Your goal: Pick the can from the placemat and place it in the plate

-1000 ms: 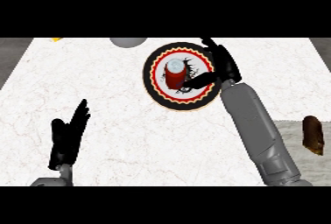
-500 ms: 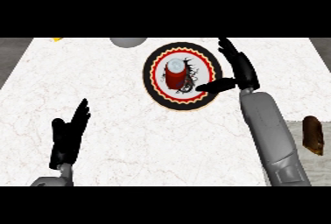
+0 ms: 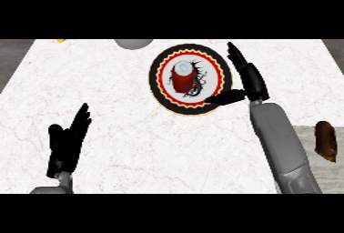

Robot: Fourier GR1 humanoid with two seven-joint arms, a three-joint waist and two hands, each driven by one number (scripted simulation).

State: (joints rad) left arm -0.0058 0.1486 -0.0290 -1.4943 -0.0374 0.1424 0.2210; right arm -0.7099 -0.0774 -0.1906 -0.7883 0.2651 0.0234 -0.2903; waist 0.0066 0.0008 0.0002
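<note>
A red can (image 3: pixel 182 78) with a silver top stands on a round plate (image 3: pixel 216 73) that has a black rim, a red and yellow scalloped ring and a white centre with a dark drawing. My right hand (image 3: pixel 246 78) is open just to the right of the plate, fingers straight and pointing away, thumb stretched toward the plate's lower edge; it is apart from the can. My left hand (image 3: pixel 67 142) rests open at the lower left, fingers up. A grey rounded edge (image 3: pixel 134 43) shows at the top; I cannot tell what it is.
The white marble counter (image 3: pixel 148 136) spans most of the view. A brown elongated object (image 3: pixel 326 140) lies at the right edge beyond the counter. A small yellow thing (image 3: pixel 60 40) peeks at the top left.
My right hand has let go of the can, opened and drawn back to the right of the plate. The can stays on the plate. The left hand is unchanged.
</note>
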